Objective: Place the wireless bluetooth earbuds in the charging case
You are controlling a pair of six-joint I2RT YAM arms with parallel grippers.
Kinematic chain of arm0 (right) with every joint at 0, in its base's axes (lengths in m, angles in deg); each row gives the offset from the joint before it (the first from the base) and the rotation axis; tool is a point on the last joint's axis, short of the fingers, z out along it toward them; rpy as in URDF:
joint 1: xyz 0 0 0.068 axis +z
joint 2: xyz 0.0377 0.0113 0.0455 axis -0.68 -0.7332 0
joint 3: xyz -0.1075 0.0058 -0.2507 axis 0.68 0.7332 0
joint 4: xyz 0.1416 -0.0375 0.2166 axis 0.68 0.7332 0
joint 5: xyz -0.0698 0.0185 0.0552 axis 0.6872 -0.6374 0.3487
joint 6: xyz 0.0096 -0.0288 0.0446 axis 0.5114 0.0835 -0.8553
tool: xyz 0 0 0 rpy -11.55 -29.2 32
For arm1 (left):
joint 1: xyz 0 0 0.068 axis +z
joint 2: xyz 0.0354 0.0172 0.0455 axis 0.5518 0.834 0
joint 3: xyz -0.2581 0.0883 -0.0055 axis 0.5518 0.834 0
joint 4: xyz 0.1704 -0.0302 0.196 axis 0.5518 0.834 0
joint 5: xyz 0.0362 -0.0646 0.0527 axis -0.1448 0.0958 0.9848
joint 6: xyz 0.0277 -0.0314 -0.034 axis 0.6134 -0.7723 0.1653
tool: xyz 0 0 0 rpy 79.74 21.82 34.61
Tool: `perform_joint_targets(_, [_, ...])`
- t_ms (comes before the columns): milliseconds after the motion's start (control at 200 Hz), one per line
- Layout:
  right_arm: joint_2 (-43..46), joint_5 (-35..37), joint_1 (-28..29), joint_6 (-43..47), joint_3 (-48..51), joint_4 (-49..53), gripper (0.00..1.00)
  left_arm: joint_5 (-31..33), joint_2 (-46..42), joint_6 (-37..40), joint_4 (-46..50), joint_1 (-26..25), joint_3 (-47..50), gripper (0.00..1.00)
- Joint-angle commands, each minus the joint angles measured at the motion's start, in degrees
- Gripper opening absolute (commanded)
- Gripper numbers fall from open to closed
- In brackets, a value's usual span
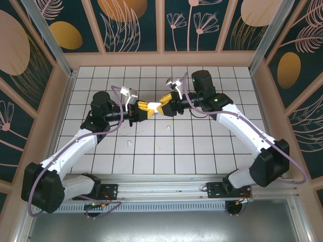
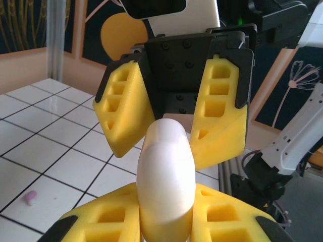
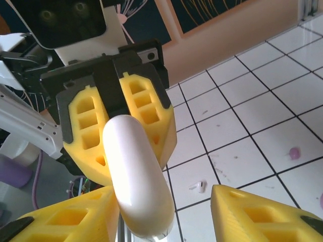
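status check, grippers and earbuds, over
Left gripper shut on white charging case, mid-air. Right gripper open around it. Purple earbud, white earbud loose on tiles. No obstruction seen.

No readable text or numbers on anything.
The white charging case (image 2: 165,176) bears no lettering on its smooth shell, the yellow pincer pads (image 2: 126,108) are unmarked, the wall panels (image 1: 131,25) carry only drawn leaves and flowers, and the tiled worktop (image 1: 202,151) shows plain grid lines.

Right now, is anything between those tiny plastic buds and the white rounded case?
Nothing visible. The tiny white bud and pale purple bud lie on the tiles; the white rounded case is clamped aloft in the left gripper.
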Motion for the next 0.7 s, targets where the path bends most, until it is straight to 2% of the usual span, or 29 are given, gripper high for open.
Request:
perform_joint_targets(0, [-1.4, 2.3, 0.1, -1.4, -2.2, 1.2, 0.51, -0.3, -1.6, 2.9, -0.1, -0.2, 0.4, 0.12])
perform_joint_targets(190, [-1.5, 5.5, -1.8, -3.1, -2.4, 0.7, 0.51, -0.5, -1.7, 4.1, -0.3, -0.2, 1.0, 0.07])
perform_joint_targets(220, [-1.5, 5.8, -2.0, -3.7, -2.4, 0.3, 0.51, -0.6, -1.6, 4.6, -0.3, -0.2, 1.1, 0.0])
perform_joint_targets(410, [-2.6, 6.2, -2.6, -10.1, -0.7, -5.0, 0.52, -0.8, -1.4, 6.3, -1.8, -0.7, 2.4, 0.0])
perform_joint_targets(551, [-3.5, 6.4, -2.7, -11.9, -0.5, -6.1, 0.52, -0.6, -1.8, 8.2, -1.3, -1.0, 3.1, 0.0])
perform_joint_targets(691, [-3.7, 5.9, -2.6, -12.4, -0.6, -5.5, 0.52, 2.2, -2.1, 9.7, 2.0, -0.9, 2.6, 0.0])
